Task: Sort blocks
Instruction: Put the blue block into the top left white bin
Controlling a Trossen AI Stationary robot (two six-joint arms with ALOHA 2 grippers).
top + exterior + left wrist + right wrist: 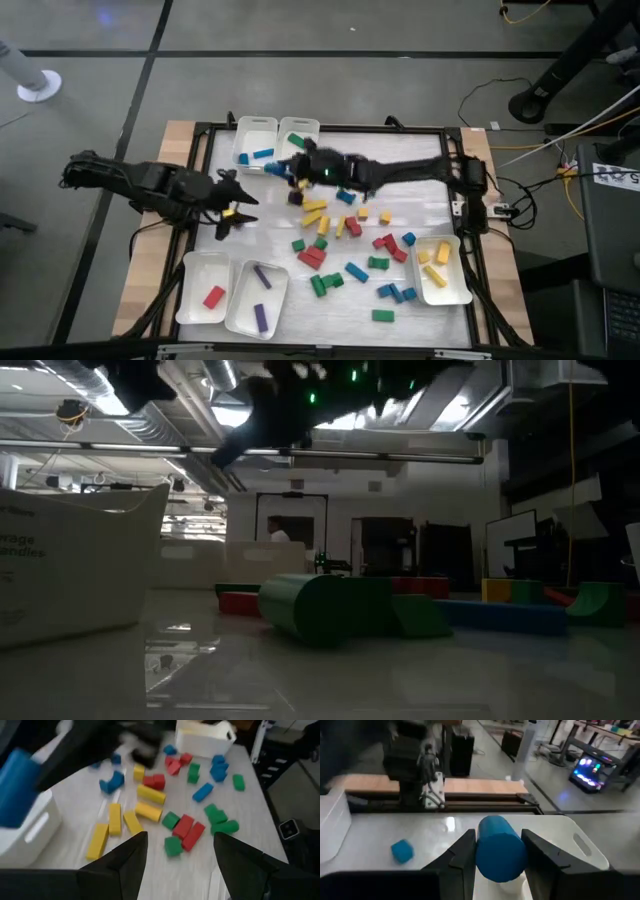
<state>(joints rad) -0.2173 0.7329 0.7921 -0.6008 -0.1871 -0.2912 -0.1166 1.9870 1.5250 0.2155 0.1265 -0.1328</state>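
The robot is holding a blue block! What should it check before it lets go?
1. Grip: right gripper shut on the round-ended blue block: ok.
2. Over the right tray: gripper is near the white tray holding blue blocks, but whether it is exactly above: cannot tell.
3. Colour match: that tray already holds a small blue cube: ok.
4. Room in the tray: bare floor shows beside the cube: ok.
5. Left gripper out of the way: open, apart, left of the loose yellow bars: ok.
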